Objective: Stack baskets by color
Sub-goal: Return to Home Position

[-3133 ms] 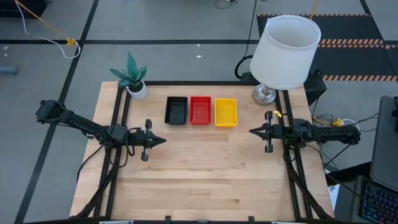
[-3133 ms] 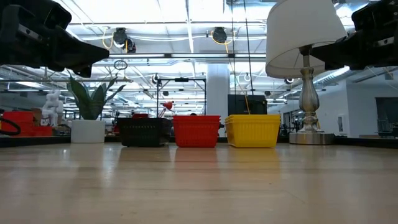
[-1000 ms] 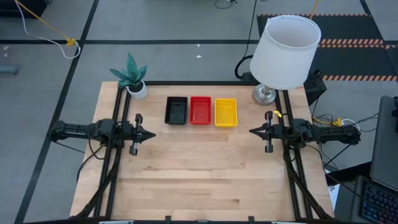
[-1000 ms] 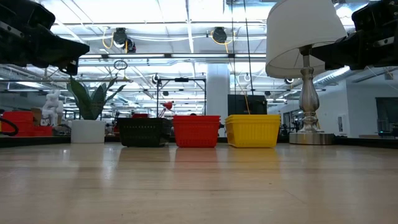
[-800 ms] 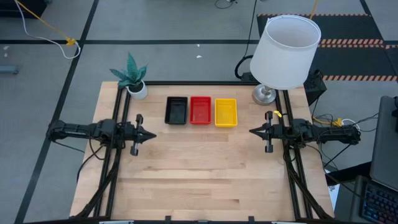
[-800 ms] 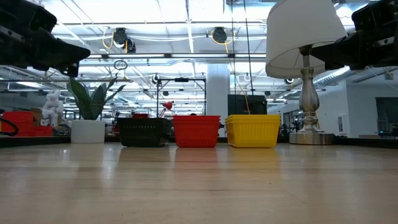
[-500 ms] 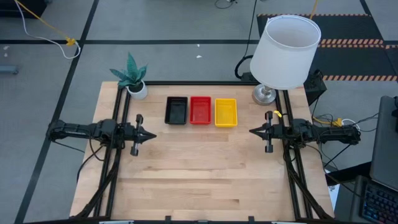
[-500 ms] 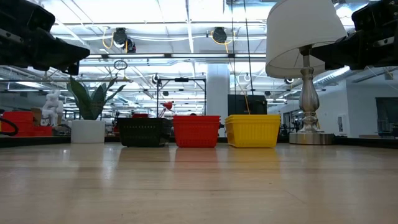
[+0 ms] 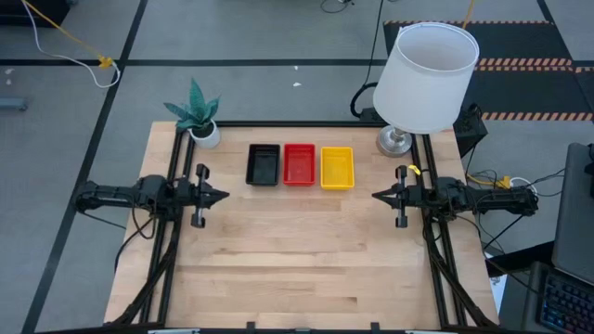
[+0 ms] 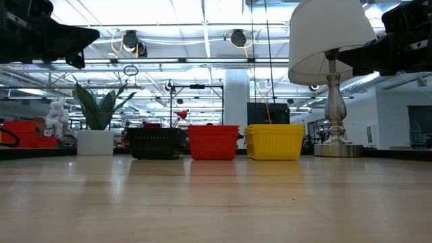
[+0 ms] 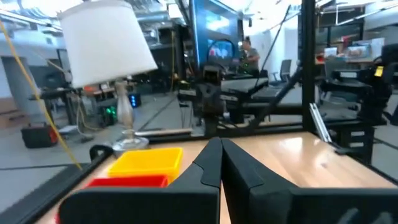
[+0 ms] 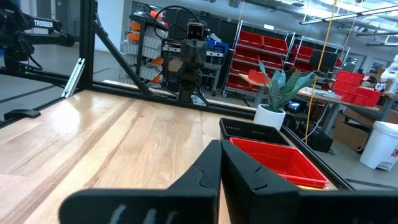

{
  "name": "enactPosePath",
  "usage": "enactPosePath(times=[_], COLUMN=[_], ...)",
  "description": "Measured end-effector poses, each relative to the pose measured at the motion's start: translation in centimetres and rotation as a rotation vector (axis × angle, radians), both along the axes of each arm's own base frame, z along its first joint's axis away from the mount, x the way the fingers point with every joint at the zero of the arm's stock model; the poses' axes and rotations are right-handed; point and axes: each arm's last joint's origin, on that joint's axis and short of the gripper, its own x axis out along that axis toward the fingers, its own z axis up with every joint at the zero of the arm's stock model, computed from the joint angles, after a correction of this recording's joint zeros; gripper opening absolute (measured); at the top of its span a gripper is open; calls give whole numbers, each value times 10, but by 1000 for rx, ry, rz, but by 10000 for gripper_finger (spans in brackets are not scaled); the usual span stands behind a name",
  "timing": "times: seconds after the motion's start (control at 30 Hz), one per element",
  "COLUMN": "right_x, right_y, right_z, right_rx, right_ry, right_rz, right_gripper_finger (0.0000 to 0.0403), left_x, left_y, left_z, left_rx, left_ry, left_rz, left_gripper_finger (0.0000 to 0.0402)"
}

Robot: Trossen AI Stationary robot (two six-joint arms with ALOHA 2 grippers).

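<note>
The left gripper (image 9: 224,196) had slid back toward its own side of the table (image 9: 306,269), and in the low view that arm sat a touch higher. The right gripper (image 9: 375,196) had not budged. From above, both hovered over the wood, tips pointing at each other, well apart, nothing held. Across the far side the baskets stood in a tight row, black baskets (image 9: 263,164), then red baskets (image 9: 299,164), then yellow baskets (image 9: 337,167), with the plant (image 9: 197,111) toward the left corner and the lamp (image 9: 429,74) at the right. Down at table height, the same row stood upright, black (image 10: 156,144), red (image 10: 213,142) and yellow (image 10: 274,141) side by side, both arms dark in the upper corners. The left wrist view had its fingers (image 11: 208,168) pressed together, with the yellow and red baskets near the lamp's foot beyond them. The right wrist view also showed its fingers (image 12: 208,165) closed tip to tip, the black and red baskets just beside the plant's white pot.
</note>
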Motion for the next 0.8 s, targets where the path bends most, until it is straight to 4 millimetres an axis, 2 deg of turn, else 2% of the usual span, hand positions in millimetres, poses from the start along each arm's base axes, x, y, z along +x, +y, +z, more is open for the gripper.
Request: enactPosePath(times=[0.37, 0.8], right_x=[0, 0], right_y=[0, 0], right_z=[0, 0], right_rx=[0, 0], right_ry=[0, 0], right_rz=[0, 1], right_gripper_finger=[2, 2], left_x=[2, 3], left_y=[-2, -2], left_z=[-16, -16], left_rx=[-40, -50], left_ry=[175, 183], left_rz=[-71, -73], left_gripper_finger=[1, 22])
